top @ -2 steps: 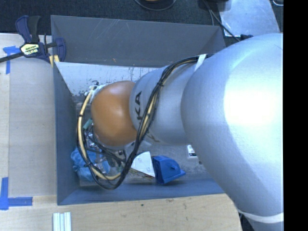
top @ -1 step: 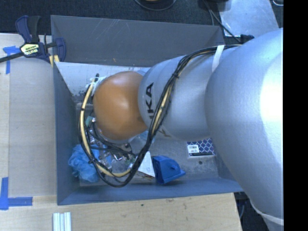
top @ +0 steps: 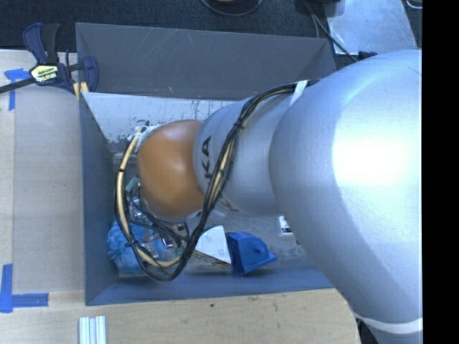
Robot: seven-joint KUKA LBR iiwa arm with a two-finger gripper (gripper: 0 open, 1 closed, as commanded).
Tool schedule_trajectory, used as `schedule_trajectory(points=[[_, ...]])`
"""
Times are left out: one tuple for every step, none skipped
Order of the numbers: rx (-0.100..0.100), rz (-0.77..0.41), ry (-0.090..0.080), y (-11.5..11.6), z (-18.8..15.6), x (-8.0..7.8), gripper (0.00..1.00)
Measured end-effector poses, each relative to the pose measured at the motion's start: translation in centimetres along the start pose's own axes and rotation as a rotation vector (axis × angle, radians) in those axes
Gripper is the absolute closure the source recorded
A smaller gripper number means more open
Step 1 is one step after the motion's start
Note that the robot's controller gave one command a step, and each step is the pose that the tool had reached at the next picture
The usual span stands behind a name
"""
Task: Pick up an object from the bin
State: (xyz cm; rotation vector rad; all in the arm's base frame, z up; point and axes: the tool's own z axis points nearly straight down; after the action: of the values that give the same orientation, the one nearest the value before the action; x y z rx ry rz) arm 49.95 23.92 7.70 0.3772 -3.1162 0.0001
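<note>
1. Clearly, the big silver arm reached in from the right, covering most of the grey metal bin.
2. Its rounded orange wrist cover hung over the bin's left half, with yellow and black cables looped round it.
3. Below that cover the gripper sat low near the front left corner; whether it was open or closed I could not tell.
4. A crumpled blue soft thing lay just beside it in that corner, nearest of all.
5. A flat white wedge-shaped piece and a blue angular plastic block lay side by side along the front wall.
</note>
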Motion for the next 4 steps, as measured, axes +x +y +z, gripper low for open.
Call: schedule_trajectory(points=[[-0.002,0.052,-0.012,0.0,0.7,-1.7,0.00],[0.000,0.002,0.000,-0.1,0.0,0.0,1.00],[0.000,0.002,0.000,-0.1,0.0,0.0,1.00],[0.000,0.002,0.000,-0.1,-0.2,0.0,1.00]])
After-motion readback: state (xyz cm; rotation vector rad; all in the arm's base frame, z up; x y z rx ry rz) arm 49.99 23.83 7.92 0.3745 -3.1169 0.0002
